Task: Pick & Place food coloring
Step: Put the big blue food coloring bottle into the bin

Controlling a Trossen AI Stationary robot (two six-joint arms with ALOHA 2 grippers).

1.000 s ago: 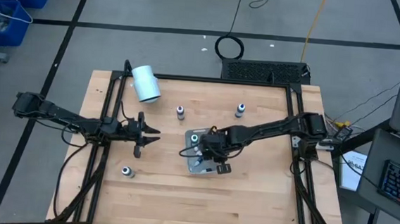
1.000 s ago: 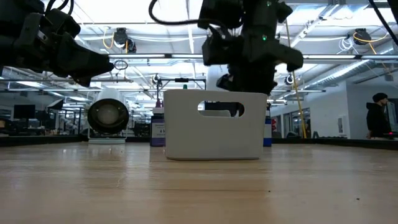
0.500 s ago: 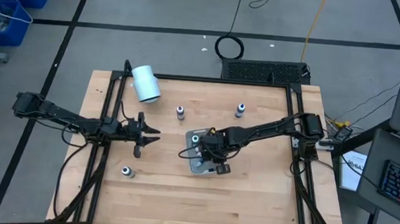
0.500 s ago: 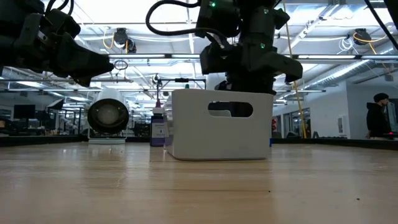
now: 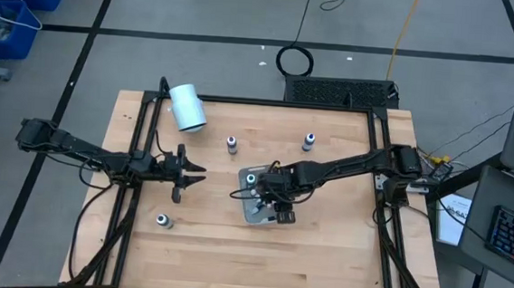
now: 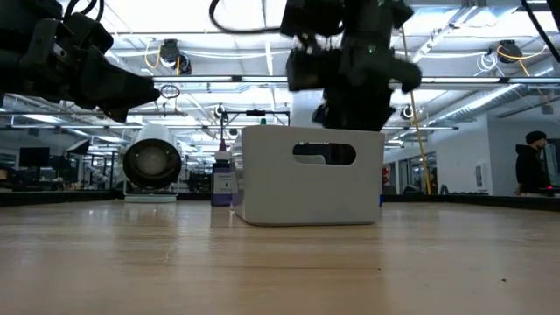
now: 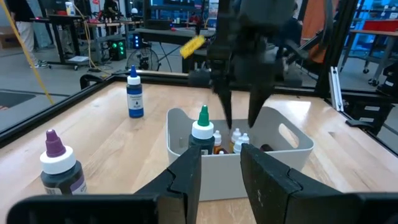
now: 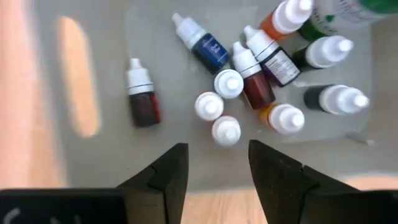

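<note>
The light grey tray [image 5: 250, 214] stands mid-table and holds several small food coloring bottles [image 8: 249, 81]. One dark red bottle [image 8: 142, 93] lies apart from the heap on the tray floor. A green-tipped bottle [image 7: 203, 127] stands upright in the tray's corner. My right gripper [image 8: 214, 168] hangs open just above the tray, fingers pointing down, nothing between them; the left wrist view shows the right gripper [image 7: 240, 109] too. My left gripper [image 5: 188, 169] waits open, left of the tray and above the table.
Loose bottles stand on the wood: a purple-topped bottle [image 5: 231, 143], a blue bottle [image 5: 309, 141] at the far side, and another bottle [image 5: 163, 220] near the left front. A big white cylinder [image 5: 187, 107] lies at the far left. A black frame [image 5: 145, 127] borders the table.
My right gripper has dipped down into the tray and come up again above its rim. The tray has shifted slightly toward the table's right edge.
</note>
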